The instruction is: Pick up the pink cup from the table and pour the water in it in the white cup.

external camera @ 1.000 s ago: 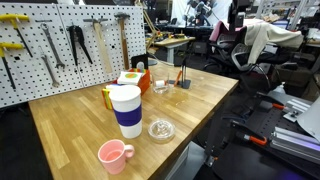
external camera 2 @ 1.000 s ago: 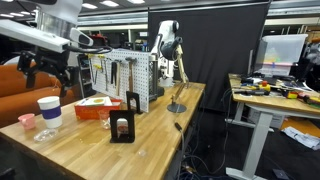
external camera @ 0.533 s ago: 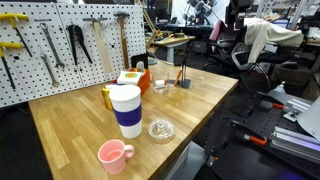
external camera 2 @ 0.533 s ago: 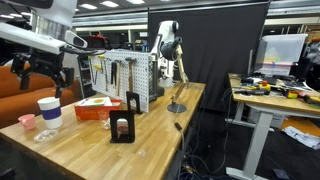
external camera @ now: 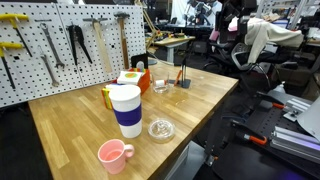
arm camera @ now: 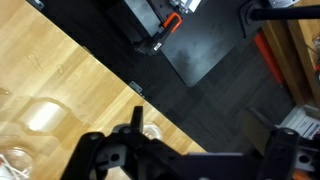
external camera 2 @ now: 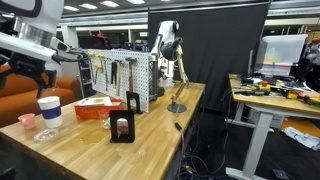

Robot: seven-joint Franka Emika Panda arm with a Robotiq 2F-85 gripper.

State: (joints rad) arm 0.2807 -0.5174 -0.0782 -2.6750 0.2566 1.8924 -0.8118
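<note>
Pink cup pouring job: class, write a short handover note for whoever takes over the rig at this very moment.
Gripper: open, empty, in the air over the cups' end of the table.
Pink cup: upright on the table near its edge, not grasped.
White cup: upright beside it, not touching.
Done: nothing yet.
Left: lower to the pink cup, grasp it, lift, pour into the white cup.

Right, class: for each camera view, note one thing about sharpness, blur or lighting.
In an exterior view the white cup and pink cup are crisp under even light; in an exterior view the black curtain is a flat dark patch without detail; the wrist view is soft, its fingers a dark blur above the table.
</note>
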